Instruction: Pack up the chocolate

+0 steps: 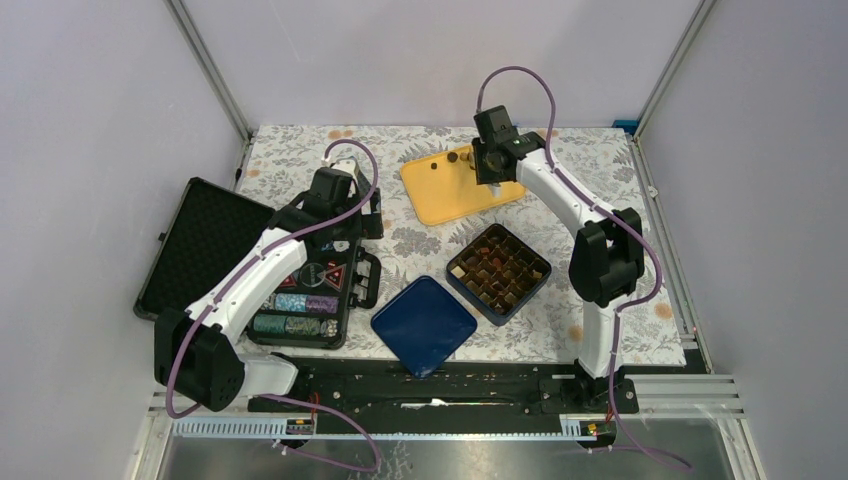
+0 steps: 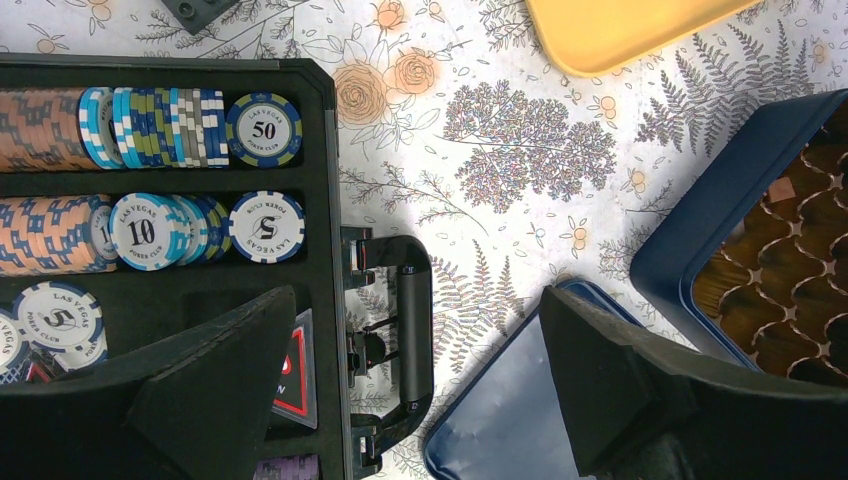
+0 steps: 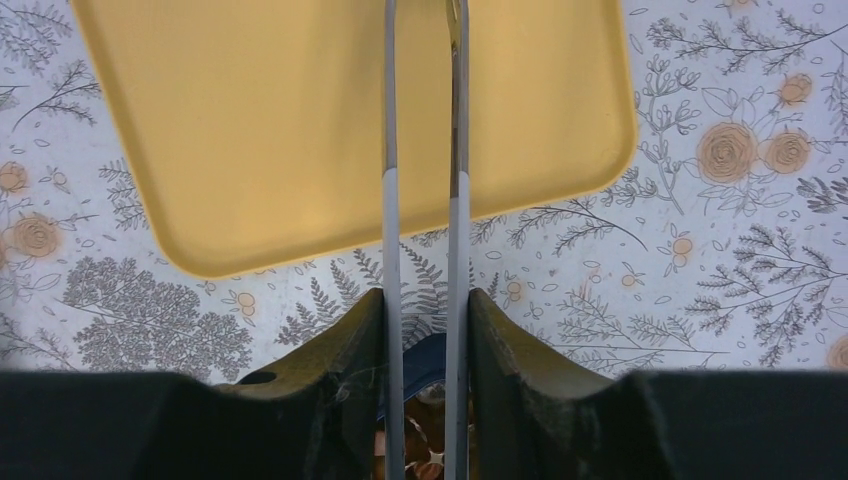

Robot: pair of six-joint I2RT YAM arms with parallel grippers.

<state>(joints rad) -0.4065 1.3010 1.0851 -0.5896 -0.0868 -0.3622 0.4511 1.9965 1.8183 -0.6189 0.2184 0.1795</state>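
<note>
A few small dark brown chocolate pieces (image 1: 452, 157) lie at the far edge of the yellow tray (image 1: 450, 195). The blue box (image 1: 498, 270) with brown dividers stands open in the middle. I cannot tell which cells are filled. My right gripper (image 1: 492, 168) hovers over the tray's right part, shut on metal tongs (image 3: 392, 150). In the right wrist view (image 3: 424, 300) the tongs' two blades reach out over bare tray (image 3: 250, 120), with their tips out of frame. My left gripper (image 1: 360, 228) is open and empty above the poker chip case; it also shows in the left wrist view (image 2: 412, 310).
The open black case (image 1: 300, 290) with rows of poker chips (image 2: 264, 127) lies at the left, its handle (image 2: 414, 320) towards the blue lid (image 1: 424, 325). The lid lies flat near the front edge beside the box (image 2: 720, 220). Grey walls enclose the table.
</note>
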